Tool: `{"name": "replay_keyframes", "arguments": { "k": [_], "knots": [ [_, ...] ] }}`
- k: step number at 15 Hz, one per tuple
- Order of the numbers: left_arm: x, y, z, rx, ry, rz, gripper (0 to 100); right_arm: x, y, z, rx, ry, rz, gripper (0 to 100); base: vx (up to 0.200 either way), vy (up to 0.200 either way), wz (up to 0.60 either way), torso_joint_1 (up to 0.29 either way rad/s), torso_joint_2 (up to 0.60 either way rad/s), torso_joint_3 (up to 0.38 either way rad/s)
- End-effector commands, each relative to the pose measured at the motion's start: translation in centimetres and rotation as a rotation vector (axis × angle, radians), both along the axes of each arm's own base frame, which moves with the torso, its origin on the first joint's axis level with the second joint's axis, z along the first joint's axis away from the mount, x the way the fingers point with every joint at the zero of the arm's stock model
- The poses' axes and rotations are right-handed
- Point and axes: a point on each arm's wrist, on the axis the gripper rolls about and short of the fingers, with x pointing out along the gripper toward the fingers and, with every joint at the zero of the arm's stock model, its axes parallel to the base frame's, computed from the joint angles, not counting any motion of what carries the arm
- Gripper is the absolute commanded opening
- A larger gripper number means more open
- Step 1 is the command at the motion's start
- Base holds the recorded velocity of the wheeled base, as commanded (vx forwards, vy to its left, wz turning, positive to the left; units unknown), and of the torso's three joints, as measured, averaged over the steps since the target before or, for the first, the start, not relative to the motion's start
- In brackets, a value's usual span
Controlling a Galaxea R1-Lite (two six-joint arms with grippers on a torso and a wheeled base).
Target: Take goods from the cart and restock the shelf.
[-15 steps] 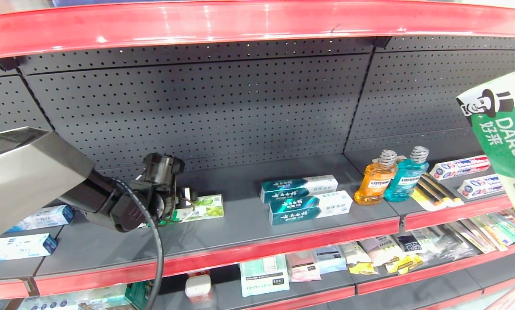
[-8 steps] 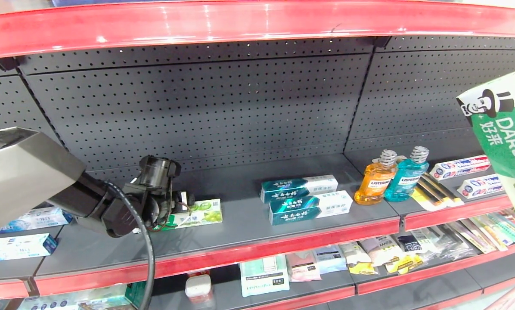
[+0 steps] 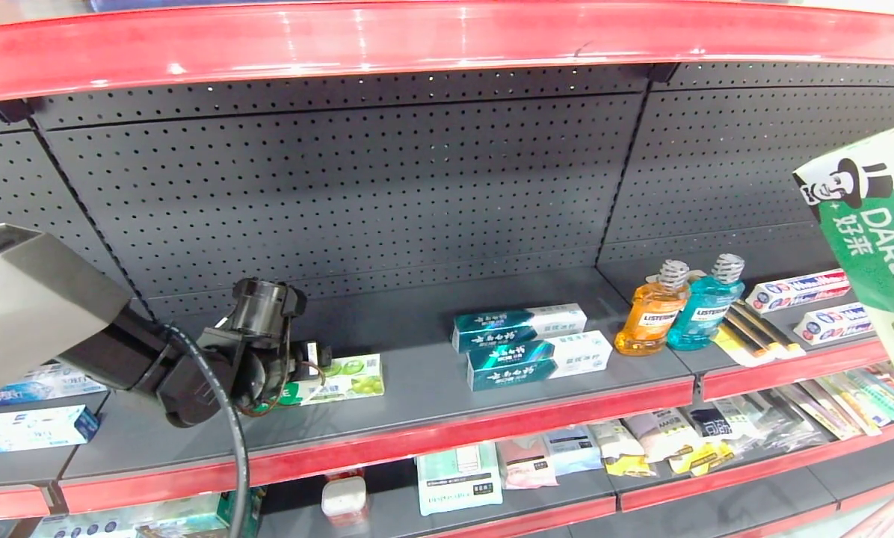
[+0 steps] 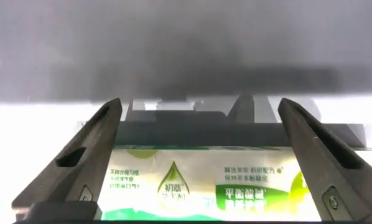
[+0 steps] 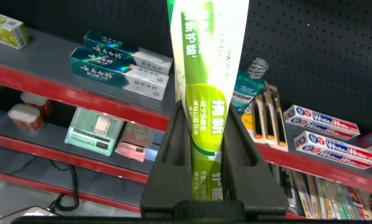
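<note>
The lime-green toothpaste box (image 3: pixel 342 377) lay flat on the shelf (image 3: pixel 417 388), well to the left of the pair of teal toothpaste boxes (image 3: pixel 533 347), so that item looked delivered. The left gripper (image 4: pixel 199 107) straddled its end with jaws spread wide; whether they touched it could not be told. Far to the right of the teal boxes and above shelf level, the right gripper (image 5: pixel 207 118) was clamped on an upright green-and-white toothpaste box (image 3: pixel 877 246), which had yet to be placed. How much stock waited beyond that could not be judged.
</note>
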Motion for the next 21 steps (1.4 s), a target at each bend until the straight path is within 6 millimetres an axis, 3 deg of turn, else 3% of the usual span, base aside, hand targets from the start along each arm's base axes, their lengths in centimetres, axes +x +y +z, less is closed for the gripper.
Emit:
{"name": "replay_keyframes", "arguments": {
  "k": [1,21],
  "knots": [
    [-0.5,0.1,-0.1,0.002,0.011,0.0,100,0.0,0.0,0.0,0.0,0.0,0.001,0,0.0,0.0,0.0,0.0,0.0,0.0],
    [-2.7,0.0,-0.5,0.012,0.05,0.006,100,-0.3,0.0,-0.2,0.006,-0.006,0.001,0,0.0,0.0,0.0,0.0,0.0,0.0]
  ]
}}
